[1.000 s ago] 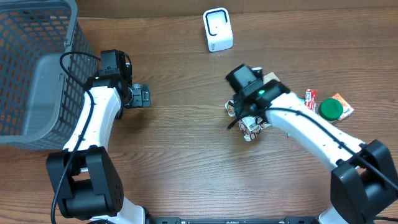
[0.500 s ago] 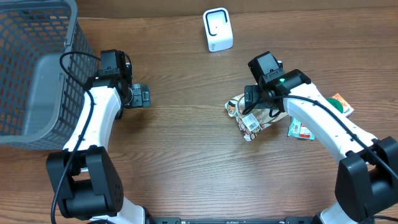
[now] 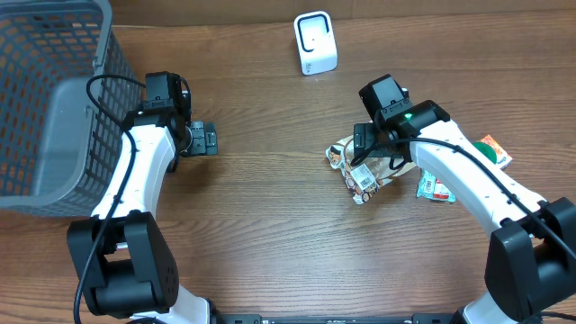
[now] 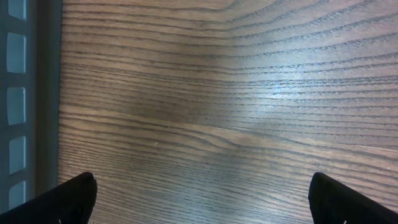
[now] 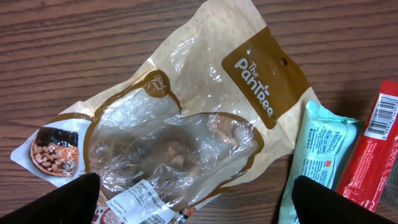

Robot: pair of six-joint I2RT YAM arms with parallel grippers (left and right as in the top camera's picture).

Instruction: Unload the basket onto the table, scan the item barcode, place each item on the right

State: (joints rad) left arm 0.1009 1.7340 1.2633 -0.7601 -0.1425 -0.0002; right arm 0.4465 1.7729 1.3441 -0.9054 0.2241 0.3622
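Task item: brown snack pouch (image 5: 186,118). Lies flat on bench (image 3: 270,234), right of centre, well apart from white scanner (image 3: 315,42) at far edge. White label (image 5: 140,202) at lower corner of pouch, face up.
Right claw (image 3: 365,151): fingers spread wide, hangs just above pouch, grips nothing.
Right of pouch: teal packet (image 5: 318,162) and red packet (image 5: 373,146), side by side.
Left claw (image 3: 205,139): fingers spread wide, empty, low over bare wood, near grey basket (image 3: 45,99).
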